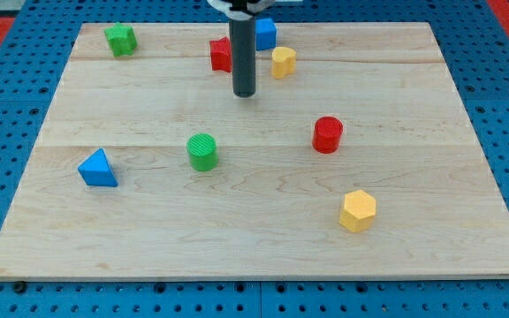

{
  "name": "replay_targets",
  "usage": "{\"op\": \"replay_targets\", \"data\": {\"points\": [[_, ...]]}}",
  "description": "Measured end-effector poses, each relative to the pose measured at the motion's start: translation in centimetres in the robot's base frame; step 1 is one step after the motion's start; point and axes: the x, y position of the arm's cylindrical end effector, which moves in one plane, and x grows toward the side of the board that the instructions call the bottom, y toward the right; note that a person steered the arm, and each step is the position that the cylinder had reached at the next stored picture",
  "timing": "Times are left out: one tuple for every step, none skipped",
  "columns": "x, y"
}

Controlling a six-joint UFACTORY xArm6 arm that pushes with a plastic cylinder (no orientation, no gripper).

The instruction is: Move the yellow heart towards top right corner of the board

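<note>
My tip (245, 93) rests on the tabletop (431, 177) just left of and below the yellow heart (283, 62) near the view's top centre, apparently placed to shove it rightward; there is no hand to open or close.

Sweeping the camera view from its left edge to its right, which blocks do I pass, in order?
Blue triangle → green block at top left → green cylinder → red block behind the rod → my tip → blue cube → yellow heart → red cylinder → yellow hexagon.
</note>
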Motion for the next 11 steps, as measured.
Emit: {"op": "replay_targets", "data": {"points": [[-4.1,2.0],[-6.8,6.9],[-6.8,11.1],[-5.5,11.5],[-4.3,12.7],[-4.6,14.1],[-2.9,14.1],[-2.5,14.6],[-4.7,17.0],[-6.2,18.9],[-6.5,20.4]]}}
